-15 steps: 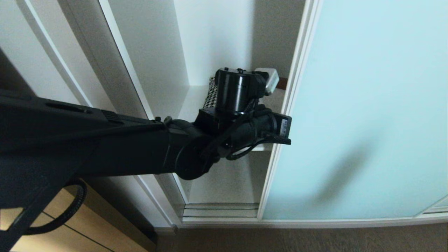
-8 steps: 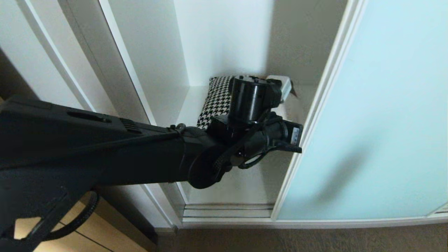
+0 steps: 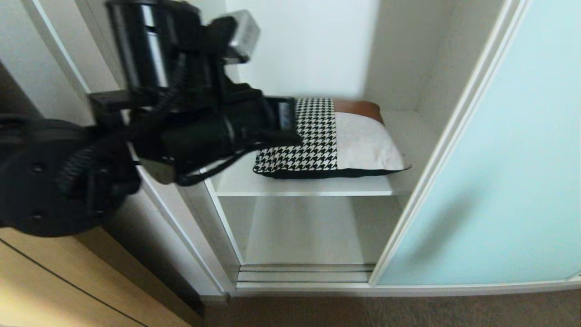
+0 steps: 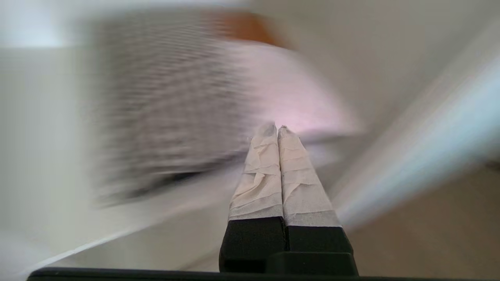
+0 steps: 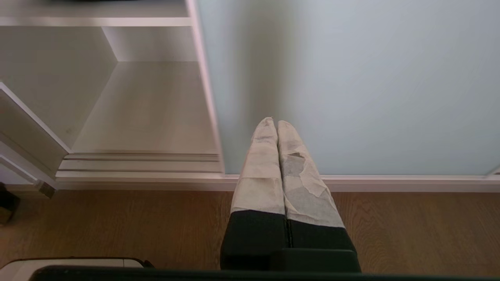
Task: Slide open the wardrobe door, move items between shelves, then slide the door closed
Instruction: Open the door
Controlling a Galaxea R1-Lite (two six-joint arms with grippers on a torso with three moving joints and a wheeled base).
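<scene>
The tall sliding wardrobe door (image 3: 522, 150), a panel of frosted pale blue-green glass in a thin silver-white frame, stands pushed aside to the right, leaving the left bay of the wardrobe open. Inside, a square cushion (image 3: 336, 136) lies flat on the plain white upper shelf (image 3: 299, 187); its left half is black-and-white houndstooth, its right half a cream patch with a brown patch behind it. The cushion reaches close to the shelf's front edge. Below it the white lower shelf (image 3: 299, 231) shows bare board.

The left gripper (image 4: 277, 130) is lifted at the left of the opening, in front of the wardrobe's white side wall, pointing towards the cushion but apart from it. Its tape-wrapped fingers (image 4: 259, 175) are pressed together with nothing between them.

The right gripper (image 5: 276, 124) hangs low before the glass door, above the grey-brown wood-grain floor (image 5: 117, 226), its taped fingers likewise clenched on nothing.
</scene>
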